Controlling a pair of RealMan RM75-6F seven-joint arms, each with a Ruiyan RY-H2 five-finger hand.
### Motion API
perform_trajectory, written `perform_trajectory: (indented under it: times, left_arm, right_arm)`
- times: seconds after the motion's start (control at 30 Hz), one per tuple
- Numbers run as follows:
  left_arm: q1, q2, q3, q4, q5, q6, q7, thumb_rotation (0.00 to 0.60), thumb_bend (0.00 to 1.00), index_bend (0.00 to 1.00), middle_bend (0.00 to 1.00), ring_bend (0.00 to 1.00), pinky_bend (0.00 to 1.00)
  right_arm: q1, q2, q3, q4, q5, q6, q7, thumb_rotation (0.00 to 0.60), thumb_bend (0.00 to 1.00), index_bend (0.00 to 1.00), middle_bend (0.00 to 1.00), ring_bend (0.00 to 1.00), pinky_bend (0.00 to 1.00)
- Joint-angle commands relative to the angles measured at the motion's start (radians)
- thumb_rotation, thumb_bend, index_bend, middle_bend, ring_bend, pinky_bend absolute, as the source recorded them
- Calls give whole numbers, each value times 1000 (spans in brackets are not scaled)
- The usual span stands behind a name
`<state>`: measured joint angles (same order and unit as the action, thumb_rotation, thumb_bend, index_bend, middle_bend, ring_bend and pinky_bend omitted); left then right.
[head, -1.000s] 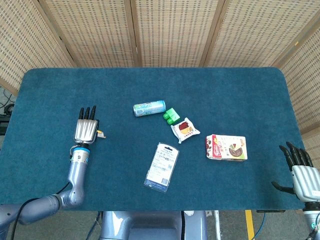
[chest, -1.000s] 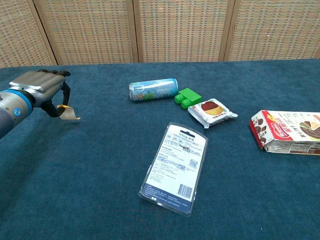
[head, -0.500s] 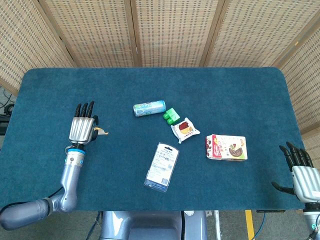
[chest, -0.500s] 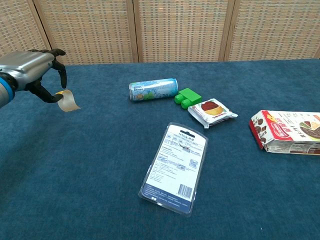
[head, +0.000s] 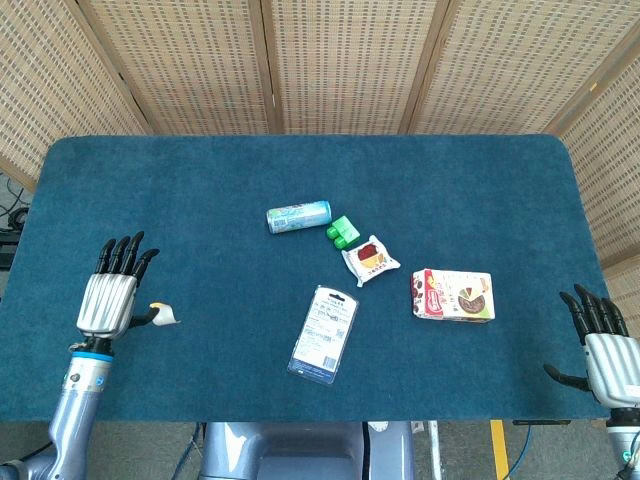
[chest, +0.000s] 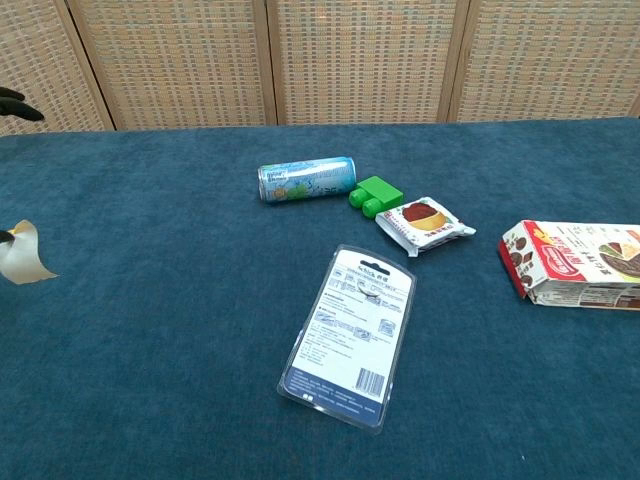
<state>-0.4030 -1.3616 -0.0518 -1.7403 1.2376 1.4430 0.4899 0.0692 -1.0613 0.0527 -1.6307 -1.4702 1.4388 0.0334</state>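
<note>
Now left hand (head: 107, 297) open with small pale tag (head: 163, 317) stuck to thumb tip, other fingers spread; right hand (head: 603, 350) splayed, holding nothing.

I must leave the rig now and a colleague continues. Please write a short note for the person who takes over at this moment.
Left hand: over the table's near left part, open with a small pale tag stuck to the thumb tip, other fingers spread.
Right hand: at the near right edge of the table, fingers apart, holding nothing.
Done: the tag is lifted, on the thumb tip.
Left: it has not been put down anywhere.
Untouched mid-table: can, green block, snack packet, blister pack, carton.
</note>
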Motion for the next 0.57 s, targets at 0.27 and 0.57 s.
perform_trajectory:
  times: [0.27, 0.57]
  left_arm:
    - [116, 53, 80, 1, 100, 78, -112, 600, 52, 0, 0, 0, 0]
    - [178, 56, 110, 26, 166, 130, -110, 600, 53, 0, 0, 0, 0]
  right_arm:
    - [-4, -1, 3, 0, -2, 11, 4, 600, 53, 0, 0, 0, 0]
    - [-8, 1, 7, 5, 2, 17, 14, 600, 53, 0, 0, 0, 0]
